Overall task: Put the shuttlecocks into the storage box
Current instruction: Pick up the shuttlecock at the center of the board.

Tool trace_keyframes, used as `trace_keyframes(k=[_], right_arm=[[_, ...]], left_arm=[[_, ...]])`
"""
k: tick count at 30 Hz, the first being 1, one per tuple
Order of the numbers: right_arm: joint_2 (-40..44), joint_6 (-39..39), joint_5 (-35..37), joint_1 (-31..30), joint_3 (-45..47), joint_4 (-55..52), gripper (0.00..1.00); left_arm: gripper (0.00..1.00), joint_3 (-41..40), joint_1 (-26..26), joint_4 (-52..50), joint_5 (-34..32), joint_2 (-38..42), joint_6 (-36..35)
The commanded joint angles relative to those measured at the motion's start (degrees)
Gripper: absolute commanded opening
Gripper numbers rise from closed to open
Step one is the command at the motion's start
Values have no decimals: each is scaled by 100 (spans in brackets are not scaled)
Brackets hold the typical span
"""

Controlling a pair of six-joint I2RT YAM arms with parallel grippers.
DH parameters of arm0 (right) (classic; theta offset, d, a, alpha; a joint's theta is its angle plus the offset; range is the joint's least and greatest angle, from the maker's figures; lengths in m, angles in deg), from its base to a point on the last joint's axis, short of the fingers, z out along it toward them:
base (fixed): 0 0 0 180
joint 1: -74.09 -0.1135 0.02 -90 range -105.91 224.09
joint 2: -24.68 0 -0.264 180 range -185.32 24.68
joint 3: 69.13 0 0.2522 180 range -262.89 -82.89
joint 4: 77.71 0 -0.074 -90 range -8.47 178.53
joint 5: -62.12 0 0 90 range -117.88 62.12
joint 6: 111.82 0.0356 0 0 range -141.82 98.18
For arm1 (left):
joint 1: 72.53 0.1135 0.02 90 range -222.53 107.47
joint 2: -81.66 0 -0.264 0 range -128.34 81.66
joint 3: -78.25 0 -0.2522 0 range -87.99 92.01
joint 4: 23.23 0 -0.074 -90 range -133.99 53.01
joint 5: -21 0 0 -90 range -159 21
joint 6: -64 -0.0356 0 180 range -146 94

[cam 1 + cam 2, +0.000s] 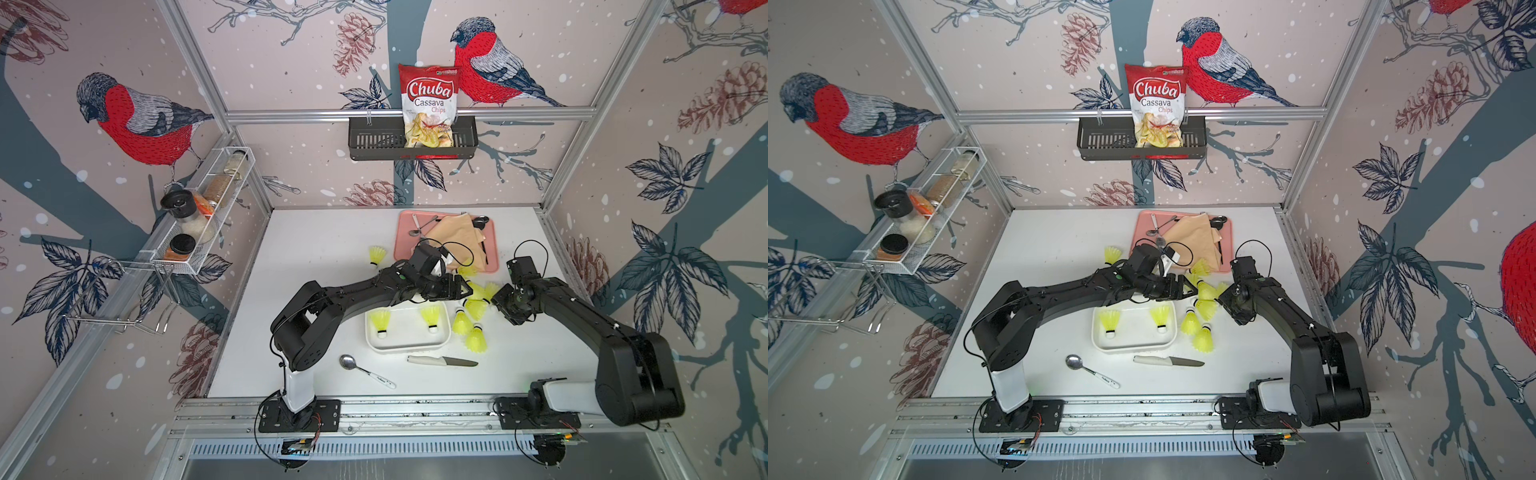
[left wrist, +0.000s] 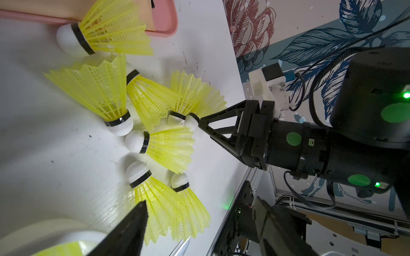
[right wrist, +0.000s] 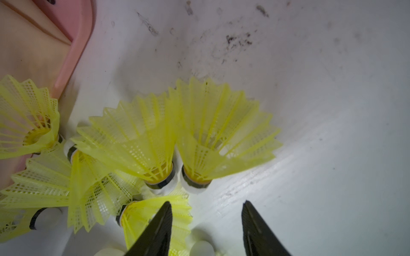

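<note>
Shuttlecocks (image 1: 473, 309) heaped just beside the storage box's (image 1: 405, 334) far right corner, two more laid inside it, left gripper (image 1: 459, 286) held spread over the heap's box side, right gripper (image 3: 206, 212) set at the opposite side, jaws parted, nothing pinched.

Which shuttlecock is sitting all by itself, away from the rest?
The shuttlecock beside the pink tray's left edge in a top view. Two others stand in the storage box; the rest crowd together by its right end.

Bright, even overhead light; soft shadows and mild glare on the white worktop (image 1: 316, 249); top views bend at edges.
</note>
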Motion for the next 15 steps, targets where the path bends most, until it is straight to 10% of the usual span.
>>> trace_keyframes(k=[1,15], right_arm=[[-113,199,10,17,54,268,52],[-690,98,137,99,82,632,45]], left_arm=[[78,212,-19,202,170,-148,-184],[78,946,-14,-58,287,-741,-396]])
